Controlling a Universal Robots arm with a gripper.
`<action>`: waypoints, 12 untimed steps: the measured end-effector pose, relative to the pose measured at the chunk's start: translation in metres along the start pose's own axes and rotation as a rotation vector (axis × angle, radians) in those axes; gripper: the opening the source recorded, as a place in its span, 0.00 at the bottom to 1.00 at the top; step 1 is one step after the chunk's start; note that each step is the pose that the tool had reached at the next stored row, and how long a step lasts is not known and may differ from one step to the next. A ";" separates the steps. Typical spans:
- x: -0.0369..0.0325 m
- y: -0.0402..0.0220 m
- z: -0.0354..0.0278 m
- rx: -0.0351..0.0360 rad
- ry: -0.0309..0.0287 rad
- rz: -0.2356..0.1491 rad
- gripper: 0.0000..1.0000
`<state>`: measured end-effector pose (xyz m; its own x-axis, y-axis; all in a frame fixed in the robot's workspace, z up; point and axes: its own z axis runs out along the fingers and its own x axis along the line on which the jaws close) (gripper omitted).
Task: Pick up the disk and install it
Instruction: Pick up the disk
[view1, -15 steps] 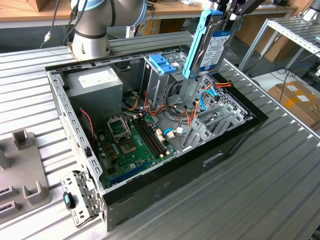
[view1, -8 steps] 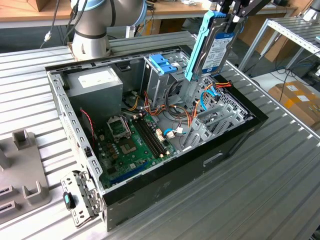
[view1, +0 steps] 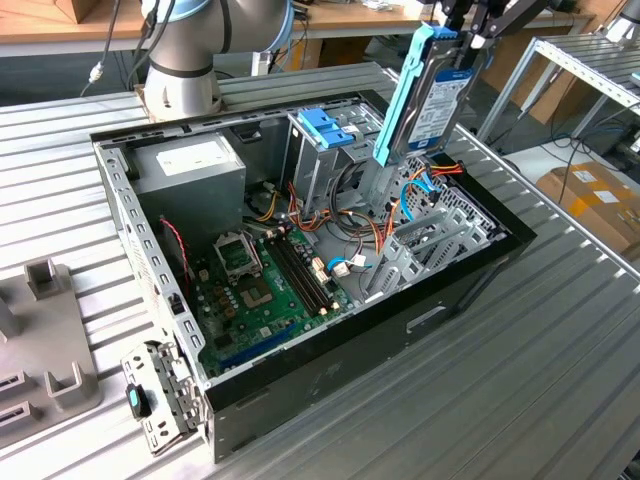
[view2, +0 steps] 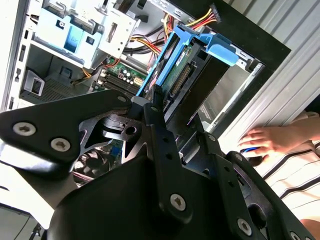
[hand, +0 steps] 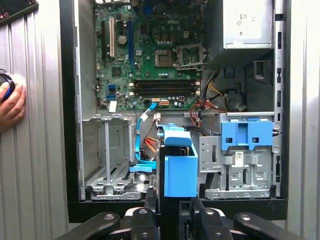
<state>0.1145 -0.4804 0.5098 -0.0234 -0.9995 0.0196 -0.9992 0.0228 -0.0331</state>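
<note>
Exterior view, starting at its left: what lies on the ribbed metal surface (view1: 560, 330)? — Desk

Grey plastic fixtures (view1: 45, 340) sit at the exterior view's left edge, apart from an open computer case (view1: 330, 370) lying on its side. The robot arm's base (view1: 185, 60) stands behind the case. — Photographer

And inside the case, going rightward? — Desk

First comes a grey power supply (view1: 190, 170) with a white sticker, with the green motherboard (view1: 255, 285) just beside it. Next, a blue bracket (view1: 325, 128) tops a metal drive cage. An empty metal bay (view1: 430, 240) fills the end of the case toward the exterior view's right. — Photographer

Where is the disk? — Desk

The disk (view1: 435, 95) hangs on end, slightly tilted, over that end of the case, with its blue-and-white label showing and a light blue rail running down one edge. It sits in no bay. The gripper (view1: 462, 35) is clamped on its upper end. In the second wrist view, the black fingers (view2: 157, 135) grip the drive from both sides. In the first wrist view, the disk shows end-on between the empty bay and the bracketed cage. — Photographer

Anything farther right? — Desk

A metal rack (view1: 590, 70) and a cardboard box (view1: 590, 195) stand beyond the surface. In the second wrist view, a person's hand (view2: 262, 140) rests beside the case. — Photographer
</note>
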 end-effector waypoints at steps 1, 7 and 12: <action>0.0006 0.0000 0.0000 0.0000 0.0000 0.000 0.35; 0.0062 -0.0001 0.0001 0.0000 0.0001 0.000 0.35; 0.0095 -0.0002 0.0001 0.0000 0.0002 0.000 0.35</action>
<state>0.1145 -0.4899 0.5099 -0.0234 -0.9995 0.0198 -0.9992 0.0227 -0.0331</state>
